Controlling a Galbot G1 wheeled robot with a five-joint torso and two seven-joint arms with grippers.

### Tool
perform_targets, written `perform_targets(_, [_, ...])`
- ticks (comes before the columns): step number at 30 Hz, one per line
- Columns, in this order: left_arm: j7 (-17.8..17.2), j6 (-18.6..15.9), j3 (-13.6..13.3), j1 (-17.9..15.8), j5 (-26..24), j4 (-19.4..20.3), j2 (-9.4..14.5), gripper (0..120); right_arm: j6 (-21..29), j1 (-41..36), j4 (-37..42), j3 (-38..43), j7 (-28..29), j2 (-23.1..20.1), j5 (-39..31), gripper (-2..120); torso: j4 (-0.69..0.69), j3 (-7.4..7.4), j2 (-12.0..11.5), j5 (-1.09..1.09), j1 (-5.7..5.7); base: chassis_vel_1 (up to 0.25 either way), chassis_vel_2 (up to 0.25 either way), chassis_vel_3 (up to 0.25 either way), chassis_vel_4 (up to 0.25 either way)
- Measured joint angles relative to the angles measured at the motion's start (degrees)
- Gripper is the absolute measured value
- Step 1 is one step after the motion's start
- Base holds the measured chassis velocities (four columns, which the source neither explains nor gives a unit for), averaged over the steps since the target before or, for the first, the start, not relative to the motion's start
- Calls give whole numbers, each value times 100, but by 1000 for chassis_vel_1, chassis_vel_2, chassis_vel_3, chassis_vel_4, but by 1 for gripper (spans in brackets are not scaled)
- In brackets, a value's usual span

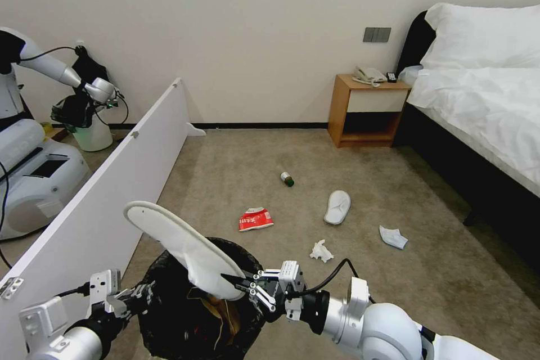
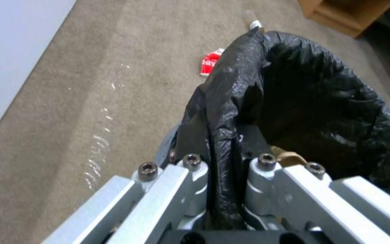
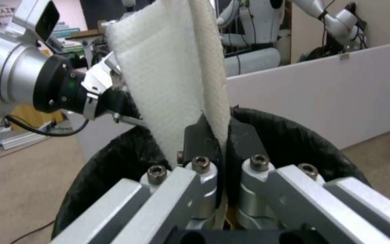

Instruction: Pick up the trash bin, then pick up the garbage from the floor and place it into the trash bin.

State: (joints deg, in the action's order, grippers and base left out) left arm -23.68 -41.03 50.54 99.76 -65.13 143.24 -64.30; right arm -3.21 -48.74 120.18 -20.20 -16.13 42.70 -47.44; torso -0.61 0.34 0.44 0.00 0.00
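Observation:
The trash bin point(image 1: 160, 318), lined with a black bag, sits low in the head view. My left gripper point(image 1: 147, 294) is shut on its rim, the black bag pinched between the fingers point(image 2: 190, 135). My right gripper point(image 1: 228, 278) is shut on a white slipper point(image 1: 180, 242) and holds it tilted over the bin's mouth point(image 3: 294, 135); the slipper point(image 3: 168, 67) stands up from the gripper point(image 3: 217, 132). A crumpled brown paper bag point(image 2: 289, 156) lies inside the bin. On the carpet lie a red-white packet point(image 1: 255, 219), a green-capped bottle point(image 1: 287, 179), another white slipper point(image 1: 337, 206), a tissue wad and a light-blue face mask.
A long white partition board point(image 1: 112, 191) runs along my left. Behind it stands another robot point(image 1: 34, 140) with a pale bucket point(image 1: 93, 135). A wooden nightstand point(image 1: 368, 109) stands against the far wall. The bed point(image 1: 489, 101) is on the right.

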Motion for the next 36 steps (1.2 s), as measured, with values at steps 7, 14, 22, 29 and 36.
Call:
perform_targets(7, [1,0,23,5,0,0,7,5,27,-50,-11,24,23,-26,25,1,0,0,0,0,0,0,0,0,0])
perform_targets(14, [1,0,12,2,2,0,-25,5,35,-118,-43,44,89,-31,113,1,0,0,0,0,0,0,0,0,0])
perform_targets(22, [1,3,42,-4,-13,0,-13,5,35,-137,-23,43,133,-63,142,24,0,0,0,0,0,0,0,0,0])
perform_targets(29, [1,3,43,-8,-15,0,-15,5,32,-193,-16,44,132,-73,204,51,0,0,0,0,0,0,0,0,0])
perform_targets(36, [-2,3,43,-8,-16,0,-17,5,23,-208,14,52,133,-84,213,76,0,0,0,0,0,0,0,0,0])
